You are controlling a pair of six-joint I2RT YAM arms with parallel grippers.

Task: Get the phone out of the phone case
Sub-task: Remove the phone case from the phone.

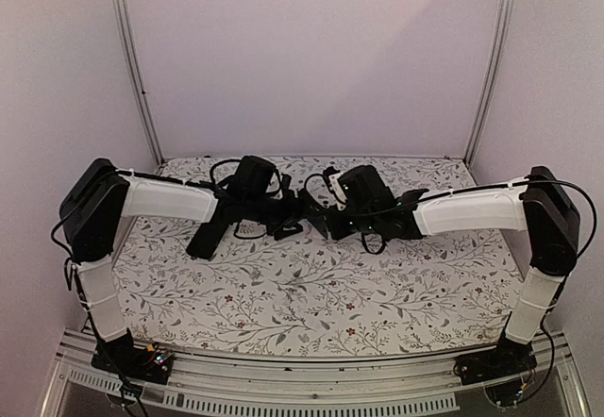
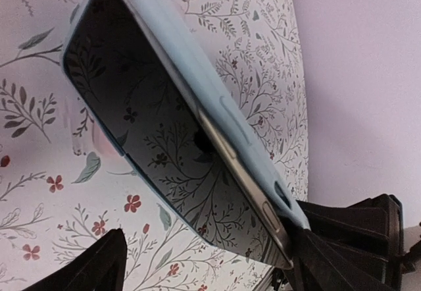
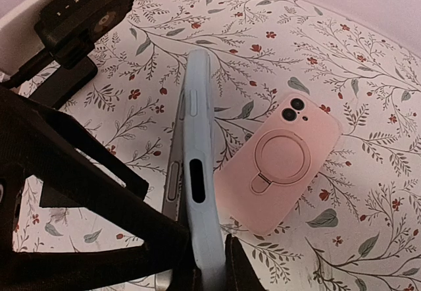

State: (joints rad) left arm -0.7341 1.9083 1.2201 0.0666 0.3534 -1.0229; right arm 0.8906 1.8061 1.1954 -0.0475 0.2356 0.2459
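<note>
**Right gripper [image 3: 207, 258] clamped on the cased phone, left gripper [image 2: 210, 235] open at its near end**

Black fingers of the right gripper press together on the near end of the blue case [image 3: 199, 139] and hold it edge-up in the air above the table [image 3: 368, 74]. The phone [image 2: 164, 146] sits inside the case. Its metal rim shows beside the case wall along one long side, so that edge looks partly freed. The long axis runs away from both grippers. The left fingers stand apart about the near end, one just beside the rim, though I cannot tell if it touches. The left arm looks best placed to peel or pull. A pink case [image 3: 276, 159] lies back-up on the table beside them, and whether it holds a phone is hidden.
</note>
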